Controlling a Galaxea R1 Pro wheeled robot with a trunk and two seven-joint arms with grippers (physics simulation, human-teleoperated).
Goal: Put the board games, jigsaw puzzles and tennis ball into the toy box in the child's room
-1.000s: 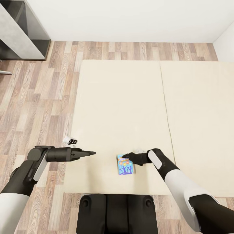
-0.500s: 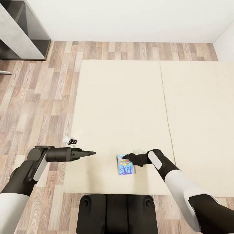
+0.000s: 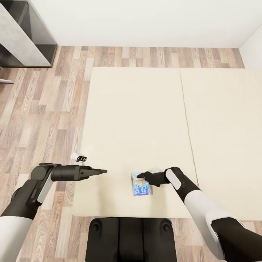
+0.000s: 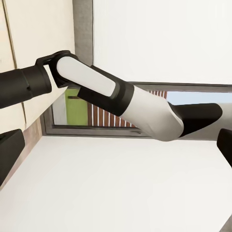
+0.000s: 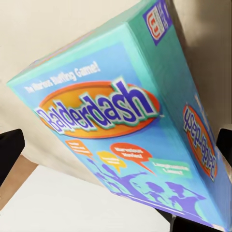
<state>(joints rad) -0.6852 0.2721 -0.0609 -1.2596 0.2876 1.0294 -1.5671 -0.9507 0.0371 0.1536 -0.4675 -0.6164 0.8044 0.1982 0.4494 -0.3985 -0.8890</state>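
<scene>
Right end effector (image 3: 139, 177) spread wide over blue board game (image 3: 141, 189); beige bed (image 3: 145, 120); wood floor (image 3: 43, 109)

The beige bed (image 3: 145, 120) carries a small blue board game (image 3: 141, 188).

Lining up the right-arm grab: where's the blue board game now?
In the head view, the blue board game lies on the bed near its front edge, just left of the right gripper.

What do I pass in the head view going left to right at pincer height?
Left pincer → blue board game with the right pincer at its top edge → mattress seam on the bed.
</scene>
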